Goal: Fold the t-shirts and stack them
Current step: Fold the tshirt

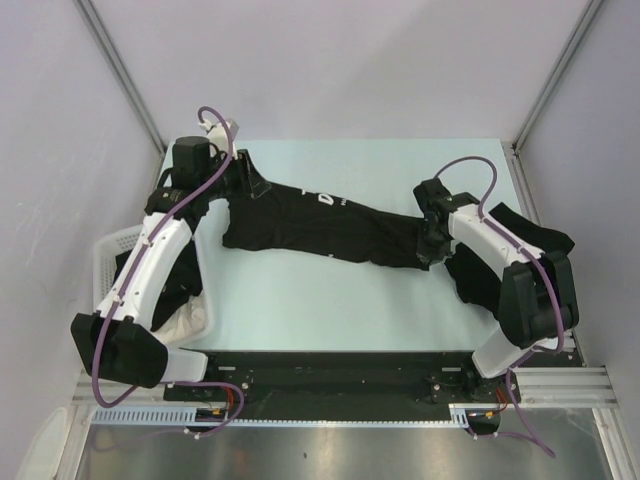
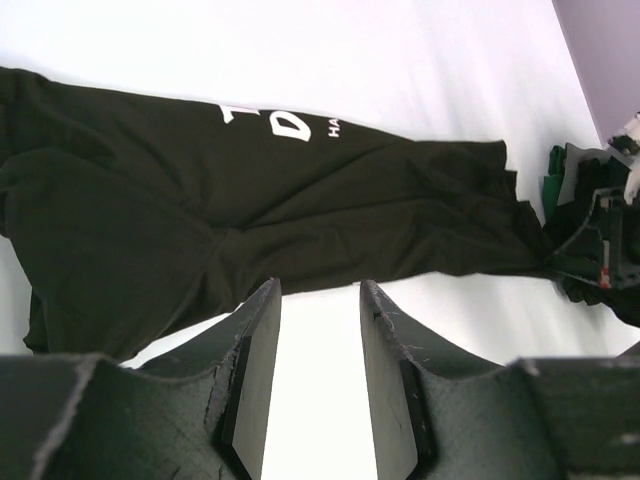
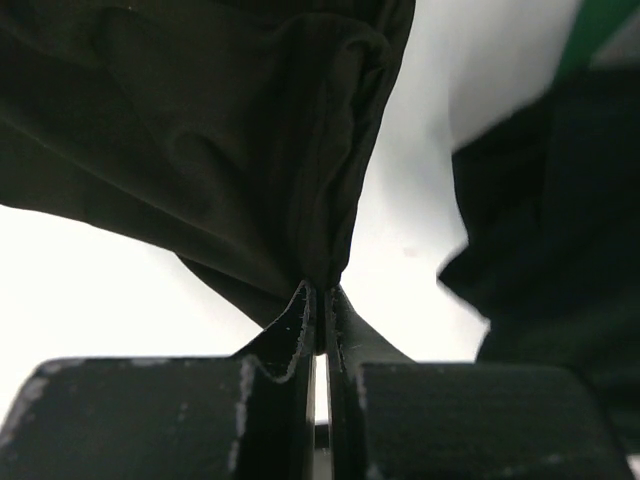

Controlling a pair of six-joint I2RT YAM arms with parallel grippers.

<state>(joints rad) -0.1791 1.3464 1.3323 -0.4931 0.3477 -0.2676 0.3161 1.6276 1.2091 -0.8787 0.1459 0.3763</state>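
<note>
Pale table (image 1: 330, 300), grey walls (image 1: 330, 60); L gripper (image 2: 318, 298) spread; R gripper (image 3: 320, 292) pinching black t-shirt (image 1: 320, 225).

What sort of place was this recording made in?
Probably a lab test cell, not a home: a white table boxed in by plain panels, robot arms bolted at its near edge, a black t-shirt spread out.

The t-shirt (image 1: 330, 225) is black with white lettering on its chest. The basket (image 1: 112, 248) is a white lattice. The table (image 1: 400, 165) is pale mint-white. The arms (image 1: 160, 260) are white with black joints, their cables (image 1: 465, 159) purple. The walls (image 1: 330, 60) are pale lilac-grey.
</note>
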